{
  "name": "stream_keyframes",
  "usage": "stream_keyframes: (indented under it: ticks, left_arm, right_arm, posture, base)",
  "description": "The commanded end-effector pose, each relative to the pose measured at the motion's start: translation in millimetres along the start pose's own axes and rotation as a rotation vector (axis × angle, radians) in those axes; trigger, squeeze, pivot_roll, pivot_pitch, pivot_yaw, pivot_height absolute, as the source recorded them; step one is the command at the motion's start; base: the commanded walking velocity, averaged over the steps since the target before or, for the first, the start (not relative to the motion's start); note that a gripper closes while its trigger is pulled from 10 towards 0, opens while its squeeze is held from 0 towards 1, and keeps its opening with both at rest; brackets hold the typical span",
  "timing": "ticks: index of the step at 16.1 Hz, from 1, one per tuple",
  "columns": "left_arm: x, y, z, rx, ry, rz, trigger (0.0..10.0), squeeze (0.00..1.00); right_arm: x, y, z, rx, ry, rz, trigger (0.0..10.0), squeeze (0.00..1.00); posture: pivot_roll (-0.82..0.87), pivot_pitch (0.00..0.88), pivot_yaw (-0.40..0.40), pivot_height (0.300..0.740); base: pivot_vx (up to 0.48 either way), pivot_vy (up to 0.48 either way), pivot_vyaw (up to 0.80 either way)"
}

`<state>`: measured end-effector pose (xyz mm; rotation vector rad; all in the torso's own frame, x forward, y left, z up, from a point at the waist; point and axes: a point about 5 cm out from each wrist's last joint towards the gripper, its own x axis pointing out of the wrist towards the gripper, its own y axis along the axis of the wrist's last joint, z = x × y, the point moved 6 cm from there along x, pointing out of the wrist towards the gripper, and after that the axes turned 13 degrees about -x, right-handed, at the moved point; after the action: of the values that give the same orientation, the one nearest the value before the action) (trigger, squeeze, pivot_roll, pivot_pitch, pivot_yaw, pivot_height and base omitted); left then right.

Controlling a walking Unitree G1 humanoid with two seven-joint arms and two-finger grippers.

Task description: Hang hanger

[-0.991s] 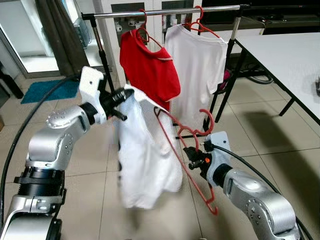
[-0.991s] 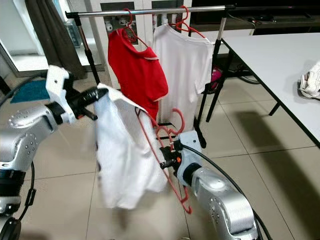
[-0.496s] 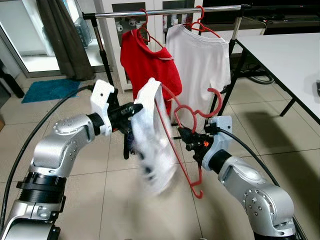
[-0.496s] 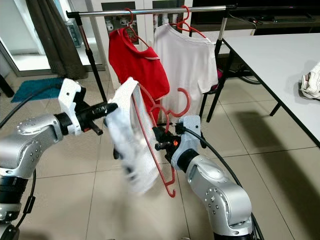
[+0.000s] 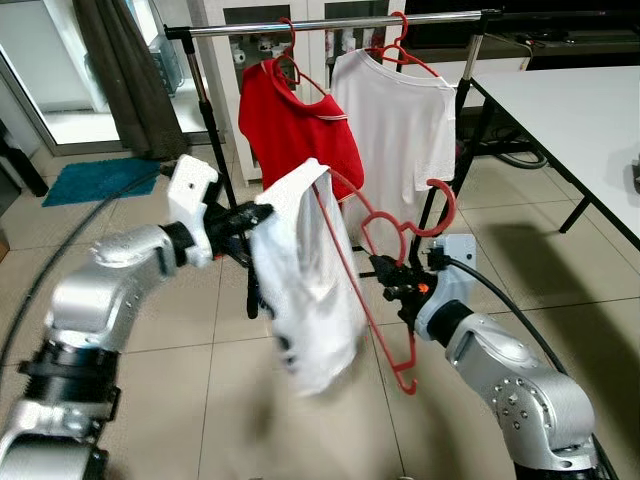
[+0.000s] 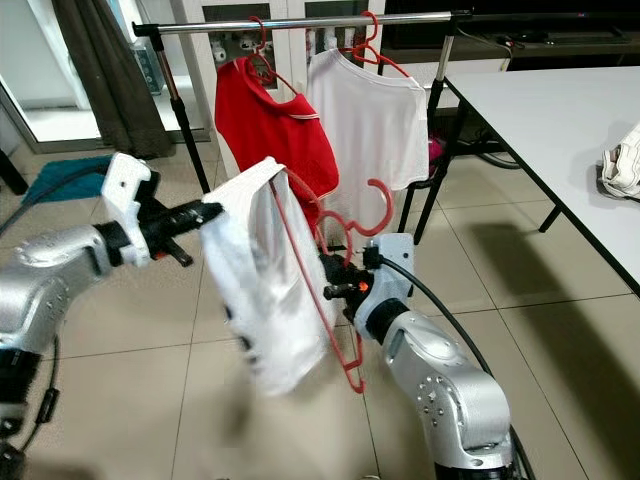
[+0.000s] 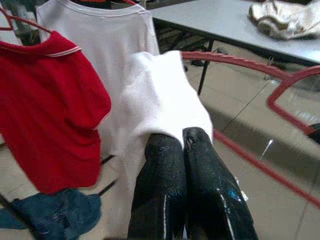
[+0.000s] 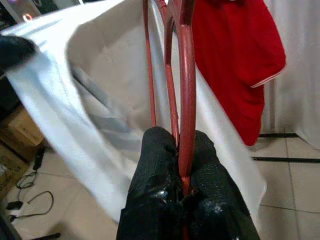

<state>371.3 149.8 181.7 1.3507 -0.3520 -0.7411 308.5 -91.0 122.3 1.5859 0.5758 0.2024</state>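
Now | left end effector [image 7: 182, 150] clamped on white shirt [image 5: 305, 280] | right end effector [image 8: 175, 150] clamped on red hanger [image 5: 385, 230]

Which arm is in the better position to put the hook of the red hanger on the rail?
The right. Its claw is shut on the red hanger just below the hook, which points up toward the rail. The left claw only pinches the white shirt at its shoulder.

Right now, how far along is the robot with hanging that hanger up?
Done: a red shirt and a white T-shirt already hang on the rail. In hand: the right gripper clamps the red hanger, and the left gripper pinches the white garment draped on it. Left: hooking that hanger over the rail.
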Motion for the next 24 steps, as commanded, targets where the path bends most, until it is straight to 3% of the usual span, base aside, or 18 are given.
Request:
stream_keyframes:
  ticks: [1,4,5,8,11,15,17,19,22,24]
  left_arm:
    - [-4.6,14,-9.3,0.049,0.011,0.002,0.0,0.0]
    - [-3.8,15,-13.6,0.069,-0.003,-0.034,0.0,0.0]
    - [0.3,12,-14.4,0.086,-0.027,-0.074,0.0,0.0]
    - [11.0,5,-3.2,0.092,-0.107,-0.119,0.0,0.0]
    - [16.4,2,-2.5,0.103,-0.126,-0.136,0.0,0.0]
    - [15.1,0,-10.2,0.126,-0.111,-0.156,0.0,0.0]
    - [12.6,-1,-6.4,0.12,-0.142,-0.162,0.0,0.0]
    - [10.6,-8,5.9,0.118,-0.21,-0.179,0.0,0.0]
    - [10.4,-12,10.0,0.123,-0.227,-0.183,0.0,0.0]
    - [7.4,-15,16.0,0.123,-0.261,-0.195,0.0,0.0]
  right_arm:
    - [-3.2,-1,2.9,-0.017,-0.008,-0.002,0.0,0.0]
    - [-8.6,-8,-6.9,-0.022,0.059,-0.032,0.0,0.0]
    - [-15.3,-14,-16.7,-0.019,0.113,-0.057,0.0,0.0]
    - [-21.1,-20,-25.8,0.016,0.141,-0.079,0.0,0.0]
    - [-28.4,-33,-38.2,0.019,0.199,-0.146,0.0,0.0]
    - [-35.0,-35,-38.1,-0.013,0.243,-0.184,0.0,0.0]
    - [-32.4,-29,-30.9,-0.017,0.226,-0.16,0.0,0.0]
    - [-26.1,-25,-35.7,0.006,0.25,-0.141,0.0,0.0]
    - [-22.5,-30,-48.1,0.014,0.299,-0.16,0.0,0.0]
    - [-19.5,-33,-48.1,0.015,0.287,-0.177,0.0,0.0]
  posture:
    - [-0.14,0.0,0.085,0.74]
    - [-0.14,0.0,0.103,0.74]
    - [-0.15,0.0,0.133,0.74]
    - [-0.16,0.0,0.158,0.74]
    - [-0.16,0.0,0.162,0.74]
    - [-0.16,0.0,0.157,0.74]
    - [-0.16,0.0,0.148,0.74]
    - [-0.15,0.0,0.133,0.74]
    - [-0.15,0.0,0.122,0.74]
    - [-0.15,0.0,0.12,0.74]
  base:
    - [0.0,0.0,0.0]
    - [0.0,0.0,0.0]
    - [0.0,0.0,0.0]
    - [0.0,0.0,0.0]
    - [0.0,0.0,0.0]
    - [0.0,0.0,0.0]
    - [0.0,0.0,0.0]
    - [0.0,0.0,0.0]
    - [0.0,0.0,0.0]
    - [0.0,0.0,0.0]
